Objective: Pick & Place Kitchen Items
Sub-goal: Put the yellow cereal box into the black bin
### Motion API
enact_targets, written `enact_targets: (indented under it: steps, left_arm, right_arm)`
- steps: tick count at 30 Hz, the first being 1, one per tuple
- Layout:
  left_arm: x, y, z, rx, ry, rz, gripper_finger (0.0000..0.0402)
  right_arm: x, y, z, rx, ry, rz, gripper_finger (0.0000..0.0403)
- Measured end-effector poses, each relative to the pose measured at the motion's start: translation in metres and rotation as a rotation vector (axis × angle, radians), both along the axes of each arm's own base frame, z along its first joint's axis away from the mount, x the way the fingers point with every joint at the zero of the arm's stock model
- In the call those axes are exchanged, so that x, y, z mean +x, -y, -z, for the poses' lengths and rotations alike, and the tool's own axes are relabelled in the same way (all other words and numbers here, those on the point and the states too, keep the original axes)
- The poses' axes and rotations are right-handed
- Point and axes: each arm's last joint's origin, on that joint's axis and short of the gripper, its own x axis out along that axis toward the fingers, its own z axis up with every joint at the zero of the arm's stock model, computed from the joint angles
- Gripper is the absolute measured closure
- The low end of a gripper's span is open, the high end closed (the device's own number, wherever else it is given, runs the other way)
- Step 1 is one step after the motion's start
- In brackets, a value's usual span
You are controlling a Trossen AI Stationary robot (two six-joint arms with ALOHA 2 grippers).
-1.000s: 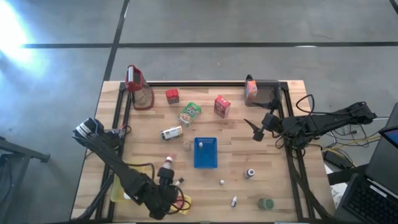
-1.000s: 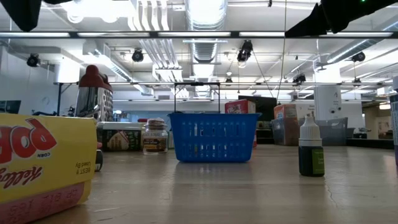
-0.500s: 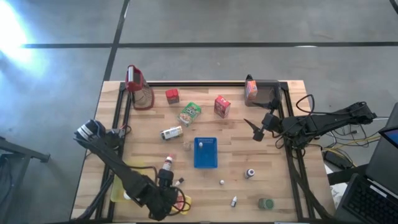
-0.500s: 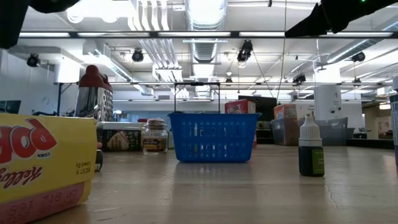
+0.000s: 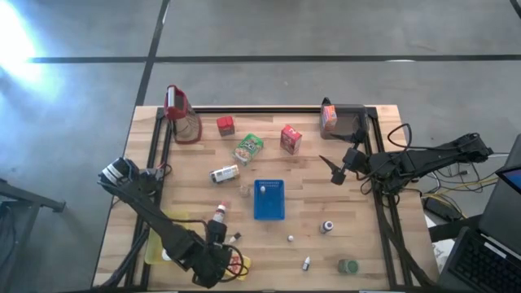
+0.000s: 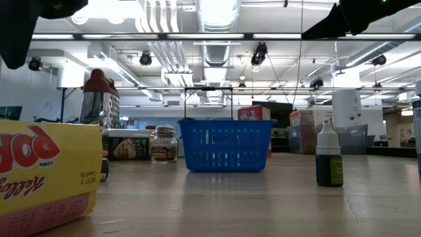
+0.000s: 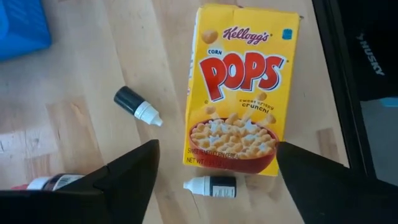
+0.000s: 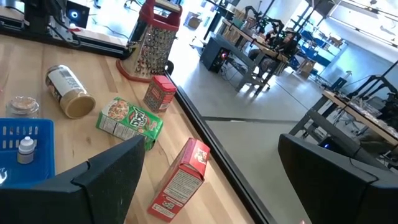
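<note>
Left pincer (image 7: 214,171) hovered over the near left corner of the table (image 5: 309,175), fingers spread, holding nothing; directly beneath it lay a yellow Corn Pops box (image 7: 239,87) flat on the wood, with two small white-capped bottles (image 7: 138,106) just beside it, one at its lower edge, apart from the box. Right pincer (image 8: 208,168) hung raised at the right side of the table, fingers spread and empty. Blue basket (image 5: 269,200) stood mid-table; red carton (image 5: 291,139), green packet (image 5: 249,148) and a tin (image 5: 225,173) lay beyond it
</note>
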Motion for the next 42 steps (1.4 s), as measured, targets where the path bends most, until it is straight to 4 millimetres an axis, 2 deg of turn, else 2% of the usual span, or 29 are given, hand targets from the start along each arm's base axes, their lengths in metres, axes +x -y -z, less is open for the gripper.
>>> enact_targets:
  steps: [9, 17, 30, 42]
  left_arm:
    - [0.001, 0.001, 0.013, -0.008, -0.045, -0.048, 0.0032]
    - [0.002, 0.001, 0.014, -0.027, -0.057, -0.085, 0.0004]
    - [0.000, -0.004, 0.039, -0.092, -0.099, -0.143, 0.0002]
    - [-0.002, -0.004, 0.046, -0.119, -0.114, -0.142, 0.0002]
  right_arm:
    - [0.000, 0.000, 0.000, -0.002, -0.002, -0.001, 0.0039]
    - [0.000, 0.000, 0.000, -0.001, -0.002, 0.000, 0.0039]
    - [0.000, 0.000, 0.000, -0.002, -0.002, 0.000, 0.0039]
    - [0.000, 0.000, 0.000, 0.001, 0.000, 0.000, 0.0039]
